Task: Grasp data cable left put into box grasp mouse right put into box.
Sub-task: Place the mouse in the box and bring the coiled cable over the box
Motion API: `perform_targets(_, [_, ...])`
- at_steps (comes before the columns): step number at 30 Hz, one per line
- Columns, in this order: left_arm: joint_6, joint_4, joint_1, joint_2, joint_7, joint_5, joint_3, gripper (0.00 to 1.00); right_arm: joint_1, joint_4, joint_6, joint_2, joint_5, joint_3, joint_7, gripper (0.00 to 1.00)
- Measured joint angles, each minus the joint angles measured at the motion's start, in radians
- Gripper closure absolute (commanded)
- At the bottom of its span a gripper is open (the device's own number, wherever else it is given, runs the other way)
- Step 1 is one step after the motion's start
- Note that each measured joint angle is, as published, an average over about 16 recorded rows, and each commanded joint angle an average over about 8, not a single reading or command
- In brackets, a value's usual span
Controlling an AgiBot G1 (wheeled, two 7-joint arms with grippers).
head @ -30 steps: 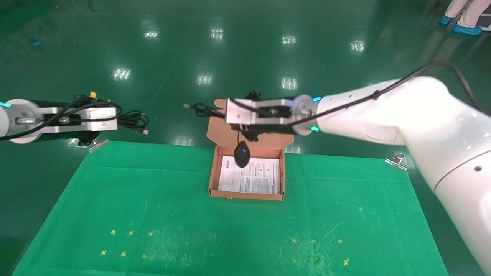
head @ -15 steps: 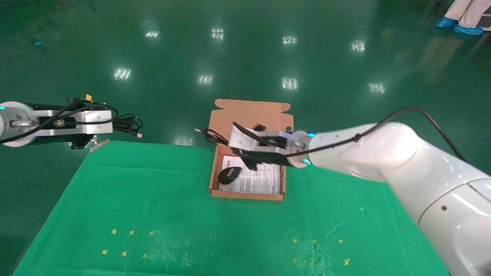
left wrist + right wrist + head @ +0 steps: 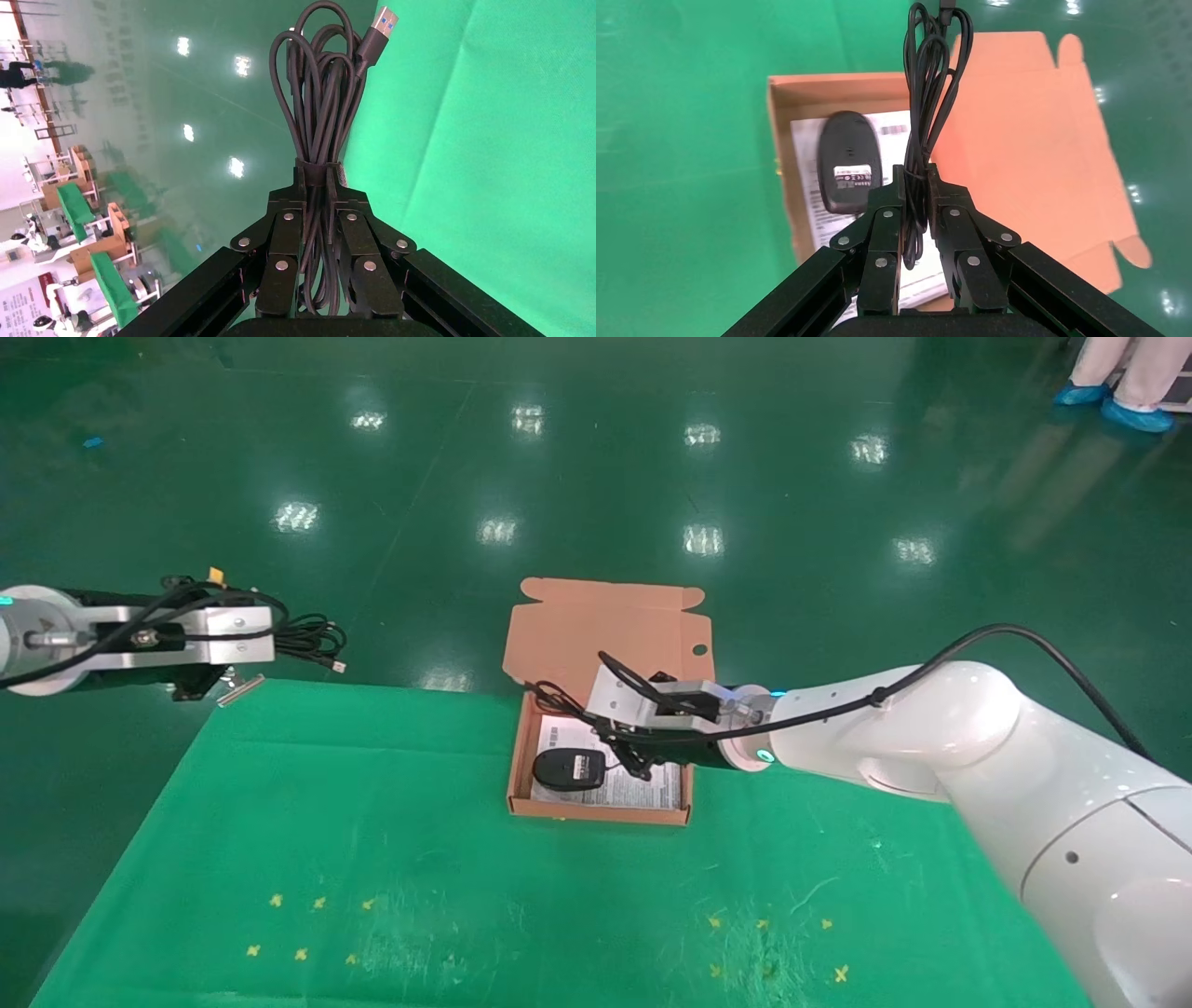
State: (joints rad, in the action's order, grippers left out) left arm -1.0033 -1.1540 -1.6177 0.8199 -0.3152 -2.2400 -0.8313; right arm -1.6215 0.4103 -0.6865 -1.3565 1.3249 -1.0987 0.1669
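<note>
While both arms carry a load, the scene reads as follows.

Right hand (image 3: 622, 747): low over the box (image 3: 527, 747), fingers clamped on the bundled cord (image 3: 921, 126) of the mouse (image 3: 569, 769), not on its body.
Mouse: lying in the near left part of the box on the white printed sheet (image 3: 643, 791), label side up, long axis left to right, just left of the hand.
Cord: bundle points from the right hand toward the far left, over the box's far left corner.
Left hand (image 3: 256, 635): parked at the far left, beyond the edge of the green bench (image 3: 372, 859), pinching the data cable (image 3: 320, 133) at its tied middle.
Data cable: held in the air; its plug end (image 3: 380, 29) points right, toward the box.
Deciding relation: the box lies well to the right of the left hand, which must travel along the cable's own long axis.
Judgement: releasing the cord seems due; the cable's delivery is not yet done.
</note>
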Motion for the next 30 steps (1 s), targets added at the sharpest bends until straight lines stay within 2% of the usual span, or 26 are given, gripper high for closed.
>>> perform_targets(9, [0.041,0.014,0.028,0.054,0.022,0.026,-0.009,1.0,-0.004,0.024,-0.002,0.028,-0.008,-0.019,-0.023,0.0])
perform_targets(15, [0.099,0.053,0.058,0.127,0.066,0.063,-0.019,1.0,-0.024,0.084,-0.01,0.094,-0.01,-0.014,-0.028,0.0])
perform_targets(24, [0.224,0.176,0.107,0.282,0.189,0.148,-0.035,1.0,-0.054,0.295,-0.027,0.312,0.004,-0.003,-0.057,0.0])
perform_targets(30, [0.319,0.306,0.137,0.41,0.324,0.231,-0.049,1.0,-0.054,0.503,-0.021,0.491,0.048,-0.013,-0.145,0.0])
